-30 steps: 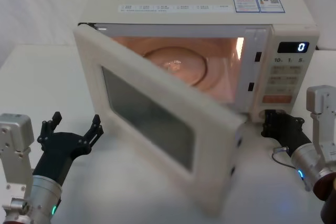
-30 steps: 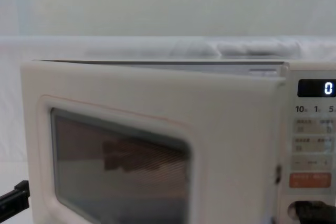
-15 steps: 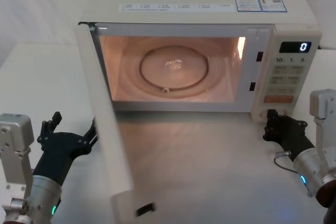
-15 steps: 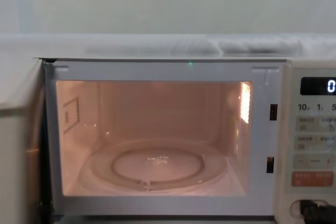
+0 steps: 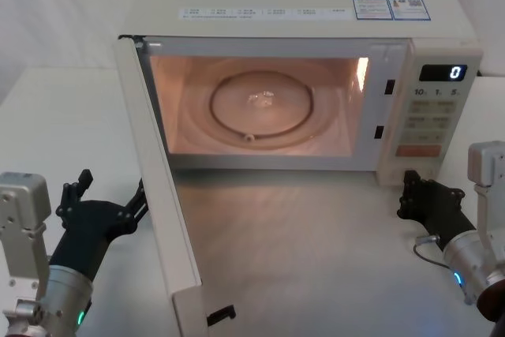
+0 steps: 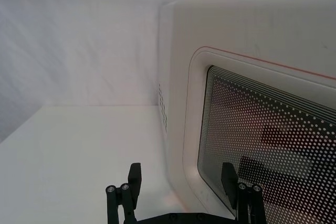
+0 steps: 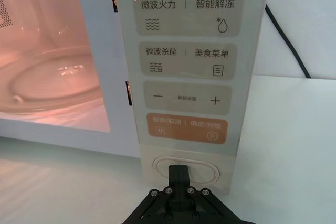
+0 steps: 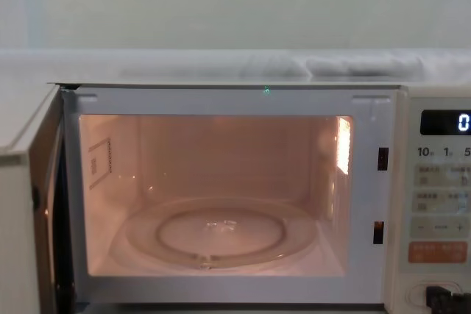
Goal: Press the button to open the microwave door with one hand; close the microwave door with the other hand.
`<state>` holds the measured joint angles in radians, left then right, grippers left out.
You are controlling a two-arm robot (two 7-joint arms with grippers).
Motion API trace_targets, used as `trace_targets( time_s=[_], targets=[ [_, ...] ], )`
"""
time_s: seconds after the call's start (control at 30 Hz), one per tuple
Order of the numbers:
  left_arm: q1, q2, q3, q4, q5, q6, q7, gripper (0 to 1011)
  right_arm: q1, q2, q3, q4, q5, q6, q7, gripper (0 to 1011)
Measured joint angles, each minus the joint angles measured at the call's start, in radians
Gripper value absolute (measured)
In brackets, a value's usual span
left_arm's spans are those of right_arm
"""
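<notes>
The microwave door (image 5: 164, 219) stands swung wide open to the left, edge-on in the head view. Its outer face and dark window (image 6: 262, 129) show in the left wrist view. My left gripper (image 5: 110, 189) is open, just left of the door's outer face, its fingers (image 6: 134, 174) spread near the window's corner and apart from it. The wide cream button (image 7: 202, 167) sits at the bottom of the control panel. My right gripper (image 7: 179, 172) is shut, its tip pointing at the button's middle; contact cannot be told. It also appears low at the right (image 8: 445, 301).
The lit cavity holds a glass turntable (image 5: 260, 108). An orange button (image 7: 187, 128) sits above the cream one, and the display (image 5: 450, 73) reads 0. A black cable (image 7: 286, 40) runs behind the microwave's right side. White table (image 5: 316, 258) lies in front.
The door swung from half open to wide open at the left. My right gripper drew back slightly from the panel. The left arm stayed put.
</notes>
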<state>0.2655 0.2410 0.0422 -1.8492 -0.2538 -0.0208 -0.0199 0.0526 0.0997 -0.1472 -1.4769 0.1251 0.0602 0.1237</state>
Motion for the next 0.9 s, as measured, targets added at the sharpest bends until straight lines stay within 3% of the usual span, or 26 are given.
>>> trace_targets(
  time_s=[0.4,0.9],
  targets=[
    [0.000,0.000,0.000,0.000,0.000,0.000,0.000,1001,-0.018,0.000,-0.003,-0.036,-0.003,0.011,0.001,0],
    [0.000,0.000,0.000,0.000,0.000,0.000,0.000,1001,-0.144,0.023,0.001,-0.249,-0.036,0.042,-0.016,0]
  ],
)
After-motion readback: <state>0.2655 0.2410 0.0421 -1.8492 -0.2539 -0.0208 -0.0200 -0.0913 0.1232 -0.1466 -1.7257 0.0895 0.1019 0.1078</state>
